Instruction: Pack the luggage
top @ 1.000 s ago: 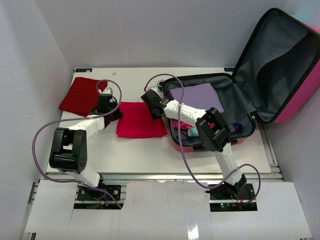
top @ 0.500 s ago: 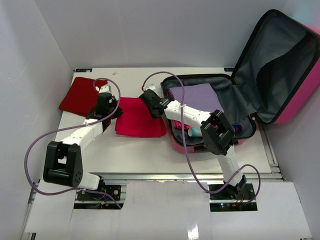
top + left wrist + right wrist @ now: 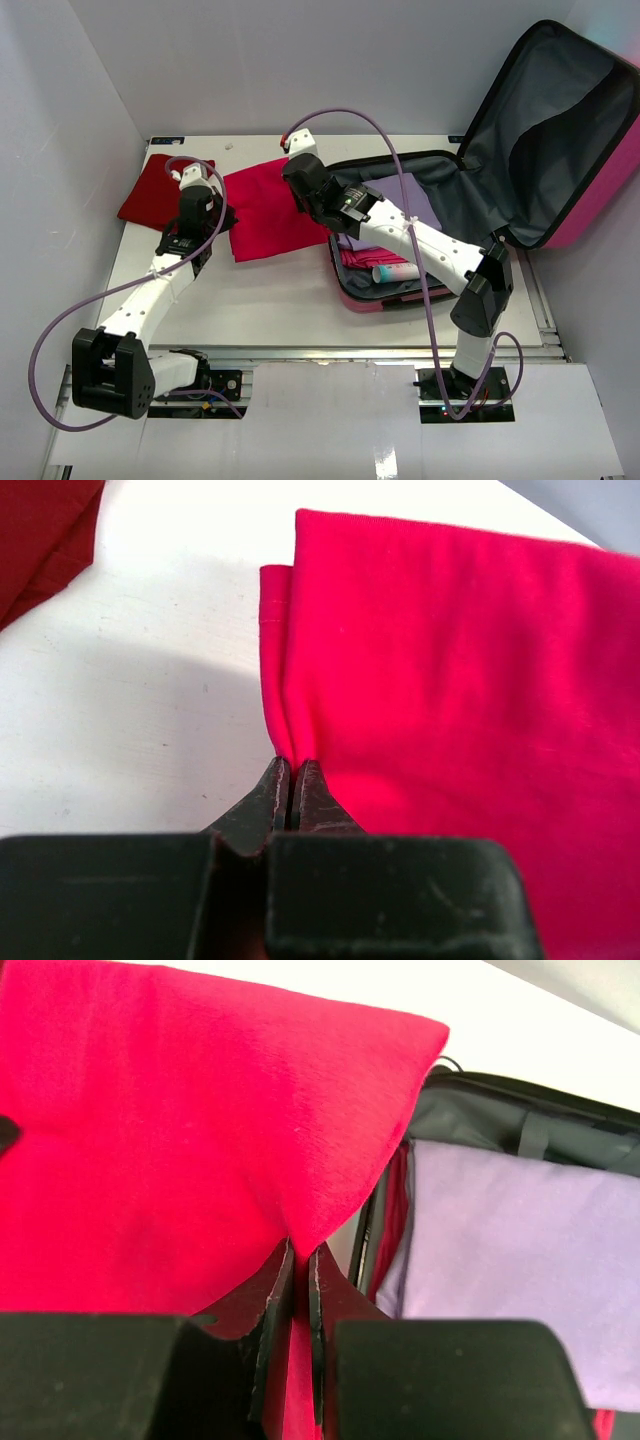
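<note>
Both arms moved up, lifting the folded bright-red cloth [image 3: 262,207], left end effector [image 3: 290,765] and right end effector [image 3: 300,1251] each pinched shut on its edge; open pink hard-shell suitcase [image 3: 392,299] next.

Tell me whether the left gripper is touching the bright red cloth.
Touching. In the left wrist view, the left gripper is shut on the edge of the bright red cloth, and the fabric bunches into a pinched fold at its tips.

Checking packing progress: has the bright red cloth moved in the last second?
Yes, the bright red cloth was lifted up off the table, higher than the dark red cloth.
</note>
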Tool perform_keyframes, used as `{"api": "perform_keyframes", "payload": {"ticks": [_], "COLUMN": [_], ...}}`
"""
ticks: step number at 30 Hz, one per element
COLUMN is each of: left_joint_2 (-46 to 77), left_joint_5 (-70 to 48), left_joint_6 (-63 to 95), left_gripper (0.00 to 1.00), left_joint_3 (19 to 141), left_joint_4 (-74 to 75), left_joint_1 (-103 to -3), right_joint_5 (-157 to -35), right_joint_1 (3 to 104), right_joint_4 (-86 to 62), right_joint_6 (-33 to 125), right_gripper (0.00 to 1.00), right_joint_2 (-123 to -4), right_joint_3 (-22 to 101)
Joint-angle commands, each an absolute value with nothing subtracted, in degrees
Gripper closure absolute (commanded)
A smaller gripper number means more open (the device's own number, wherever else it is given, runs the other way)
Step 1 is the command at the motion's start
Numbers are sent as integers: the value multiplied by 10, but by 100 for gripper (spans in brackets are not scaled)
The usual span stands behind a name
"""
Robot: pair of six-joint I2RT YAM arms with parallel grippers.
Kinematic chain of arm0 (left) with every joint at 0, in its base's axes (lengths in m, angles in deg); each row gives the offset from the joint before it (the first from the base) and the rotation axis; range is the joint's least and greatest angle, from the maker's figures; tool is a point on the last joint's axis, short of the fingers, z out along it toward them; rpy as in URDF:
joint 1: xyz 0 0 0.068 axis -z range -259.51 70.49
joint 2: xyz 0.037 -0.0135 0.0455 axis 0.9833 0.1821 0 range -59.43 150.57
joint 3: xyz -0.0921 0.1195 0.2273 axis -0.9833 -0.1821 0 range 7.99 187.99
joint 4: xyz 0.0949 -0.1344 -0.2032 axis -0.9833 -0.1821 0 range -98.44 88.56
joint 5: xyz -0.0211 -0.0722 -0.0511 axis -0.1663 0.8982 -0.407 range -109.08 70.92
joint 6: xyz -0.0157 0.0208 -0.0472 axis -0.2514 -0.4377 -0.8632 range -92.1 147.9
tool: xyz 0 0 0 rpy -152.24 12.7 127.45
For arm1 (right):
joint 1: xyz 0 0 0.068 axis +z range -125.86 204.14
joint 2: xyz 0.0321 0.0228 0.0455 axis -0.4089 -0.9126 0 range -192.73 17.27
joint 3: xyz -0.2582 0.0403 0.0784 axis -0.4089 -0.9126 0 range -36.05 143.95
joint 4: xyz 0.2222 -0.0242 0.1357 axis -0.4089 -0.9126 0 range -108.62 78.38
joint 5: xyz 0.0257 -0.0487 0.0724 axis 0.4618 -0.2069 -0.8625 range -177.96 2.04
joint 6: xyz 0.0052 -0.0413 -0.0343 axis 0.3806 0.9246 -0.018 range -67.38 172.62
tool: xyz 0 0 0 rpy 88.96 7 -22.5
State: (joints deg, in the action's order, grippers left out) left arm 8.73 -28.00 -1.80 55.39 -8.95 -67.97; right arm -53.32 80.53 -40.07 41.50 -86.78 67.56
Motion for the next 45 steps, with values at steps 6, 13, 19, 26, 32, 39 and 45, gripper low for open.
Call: {"api": "perform_keyframes", "payload": {"ticks": [6, 13, 19, 26, 32, 39, 45], "left_joint_2": [81, 156, 231, 316, 390, 449, 488], "left_joint_5": [-267, -308, -333, -365, -359, -392, -425], "left_joint_6": [-40, -61, -77, -87, -102, -100, -88], "left_gripper": [100, 100, 100, 100, 100, 100, 100], "left_joint_3": [618, 696, 759, 810, 841, 855, 854], "left_joint_4": [-89, -80, -66, -34, 4, 17, 33], "left_joint_1": [-610, -495, -419, -355, -339, -337, -337], "right_joint_5": [-420, -386, -404, -460, -510, -574, -592], "right_joint_1": [788, 733, 658, 564, 493, 431, 406], "right_joint_4": [-394, -391, -391, -383, -343, -283, -266], "right_joint_6": [467, 481, 476, 483, 490, 490, 487], "right_gripper": [92, 92, 92, 92, 92, 92, 88], "right_joint_2": [-820, -742, -657, -591, -596, -686, -783], "right_joint_3": [661, 593, 504, 448, 416, 386, 400]}}
